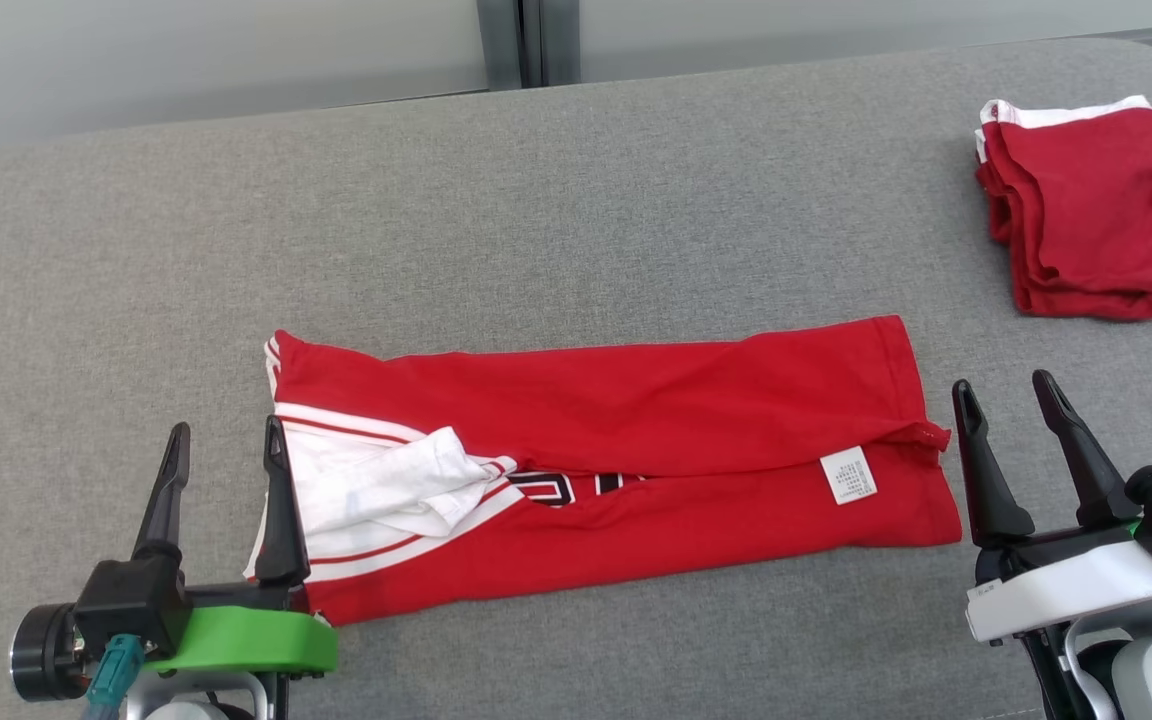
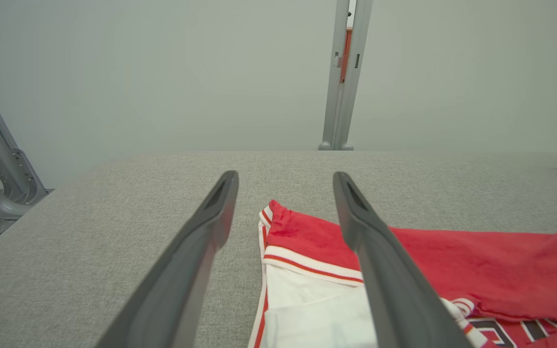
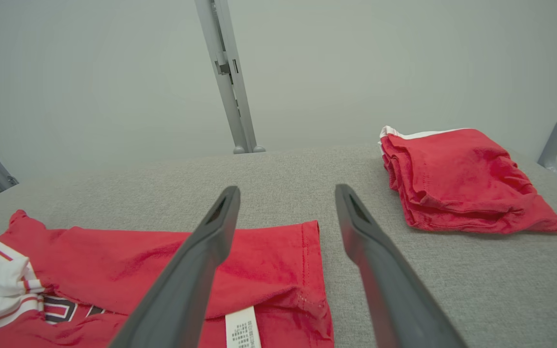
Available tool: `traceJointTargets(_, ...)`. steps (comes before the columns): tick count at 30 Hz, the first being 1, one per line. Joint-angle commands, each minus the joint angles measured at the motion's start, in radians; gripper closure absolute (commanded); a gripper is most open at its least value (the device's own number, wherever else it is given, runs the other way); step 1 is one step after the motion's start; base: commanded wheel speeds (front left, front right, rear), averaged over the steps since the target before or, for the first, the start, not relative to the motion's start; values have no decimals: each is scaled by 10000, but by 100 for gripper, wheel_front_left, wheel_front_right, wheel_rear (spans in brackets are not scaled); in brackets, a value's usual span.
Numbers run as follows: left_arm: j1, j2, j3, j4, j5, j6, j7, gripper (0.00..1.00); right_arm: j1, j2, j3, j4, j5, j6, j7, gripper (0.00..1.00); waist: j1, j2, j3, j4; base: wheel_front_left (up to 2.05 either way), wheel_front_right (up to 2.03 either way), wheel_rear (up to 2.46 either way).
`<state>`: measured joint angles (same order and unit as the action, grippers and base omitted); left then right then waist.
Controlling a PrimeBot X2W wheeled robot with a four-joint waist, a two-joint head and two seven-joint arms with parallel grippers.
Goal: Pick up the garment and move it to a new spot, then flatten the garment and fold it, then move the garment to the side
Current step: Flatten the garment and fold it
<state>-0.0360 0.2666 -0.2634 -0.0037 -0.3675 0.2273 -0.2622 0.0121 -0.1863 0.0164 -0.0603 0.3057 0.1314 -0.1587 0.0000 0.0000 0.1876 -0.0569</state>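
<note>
Where the garment folds, a white label shows

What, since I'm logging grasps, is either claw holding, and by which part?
Nothing. The left claw and right claw both stand open, at either end of the red garment.

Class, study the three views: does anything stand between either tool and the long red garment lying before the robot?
Nothing visible does. The left tool is open at the garment's white-trimmed end. The right tool, also open, is just off its hemmed end, with only bare grey surface between. The folded red pile lies far right.
</note>
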Motion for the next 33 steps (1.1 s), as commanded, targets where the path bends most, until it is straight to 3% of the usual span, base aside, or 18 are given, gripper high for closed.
traceJointTargets(1, -85, 33, -11, 21, -15, -46, -24, 0, 48, 28, -29, -26, 53, -16, 24, 0, 0, 0, 30, 19, 0, 0, 0)
traceJointTargets(11, -660, -84, -117, -84, 150, -173, -27, 0, -240, -169, -258, 512, 259, -15, 136, 0, 0, 0, 590, 307, 0, 0, 0)
traceJointTargets(20, -1327, -418, -129, -191, 433, -433, -28, 0, -1056, -437, -200, 2590, 669, -16, 7, 0, 0, 0, 1367, 818, 0, 0, 0)
traceJointTargets(27, -1500, -616, 27, -162, 630, -611, -28, 0, -1725, -471, 512, 4147, 1348, -15, 79, 0, 0, 0, 1601, 871, 0, 0, 0)
traceJointTargets(28, -1517, -644, 54, -157, 665, -637, -28, 0, -1794, -468, 669, 4364, 1509, -15, 138, 5, 0, 0, 1620, 857, 0, 0, 0)
traceJointTargets(29, -1530, -670, 79, -152, 693, -679, -28, 0, -1816, -454, 815, 4514, 1639, -15, 226, 22, 0, 0, 1629, 845, 0, 0, 0)
traceJointTargets(30, -1543, -700, 113, -141, 725, -696, -28, 0, -1859, -464, 1027, 4662, 1771, -9, 305, 42, 0, 0, 1632, 827, 0, 0, 0)
traceJointTargets(32, -1562, -749, 157, -139, 753, -784, -28, 0, -1902, -483, 1288, 4784, 2093, -9, 250, 72, 0, 0, 1623, 791, 0, 0, 0)
traceJointTargets(33, -1561, -768, 175, -127, 785, -810, -28, 0, -1914, -537, 1372, 4838, 2186, -9, 227, 100, 0, 0, 1613, 776, 0, 0, 0)
